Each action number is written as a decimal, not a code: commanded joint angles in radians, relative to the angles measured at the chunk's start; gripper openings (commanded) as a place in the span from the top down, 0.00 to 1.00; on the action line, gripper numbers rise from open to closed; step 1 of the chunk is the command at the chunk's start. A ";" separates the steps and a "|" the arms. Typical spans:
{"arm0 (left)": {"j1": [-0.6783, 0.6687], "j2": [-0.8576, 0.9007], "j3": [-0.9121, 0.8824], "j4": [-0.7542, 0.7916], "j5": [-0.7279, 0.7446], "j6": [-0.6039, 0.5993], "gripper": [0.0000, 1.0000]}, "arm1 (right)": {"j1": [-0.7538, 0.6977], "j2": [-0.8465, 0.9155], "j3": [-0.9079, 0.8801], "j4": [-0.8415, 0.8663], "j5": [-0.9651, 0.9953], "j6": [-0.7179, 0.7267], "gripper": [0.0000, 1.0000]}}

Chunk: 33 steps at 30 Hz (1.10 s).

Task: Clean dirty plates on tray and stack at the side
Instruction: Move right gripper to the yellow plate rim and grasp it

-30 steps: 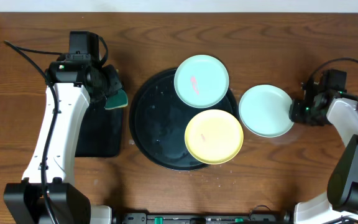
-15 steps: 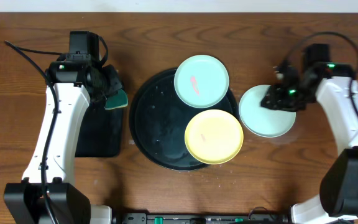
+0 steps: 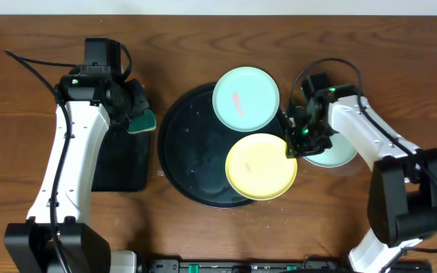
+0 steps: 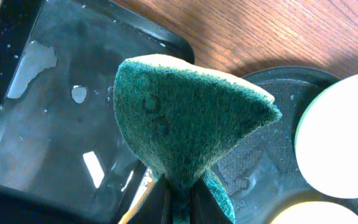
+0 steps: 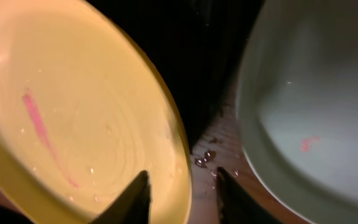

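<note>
The right gripper [image 5: 182, 194] is open, its dark fingertips either side of the yellow plate [image 5: 73, 112]'s rim at the round tray [image 3: 192, 152]'s right edge. The right arm [image 3: 363, 129] hides much of the mint plate [image 3: 343, 157], which sits on the table [image 3: 203, 38]. A pink-smeared mint plate [image 3: 246, 98] overhangs the tray's far rim. The left gripper [image 4: 179, 208] pinches a green sponge [image 4: 185, 118] over the wet rectangular tray [image 4: 36, 124].

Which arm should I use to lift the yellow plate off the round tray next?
Right. The right claw is open, with the rim of the yellow plate between its fingers. The left claw is shut on the sponge by the rectangular tray.
</note>
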 commanded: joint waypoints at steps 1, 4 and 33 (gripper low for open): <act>0.004 -0.001 0.002 -0.003 -0.013 0.017 0.92 | 0.012 0.020 -0.003 0.010 0.026 0.011 0.72; 0.004 -0.001 0.002 -0.003 -0.013 0.017 0.93 | 0.012 0.035 -0.003 0.014 0.027 0.011 0.77; 0.003 -0.001 -0.002 -0.019 -0.013 0.016 0.92 | 0.343 0.099 0.074 0.360 0.018 0.472 0.99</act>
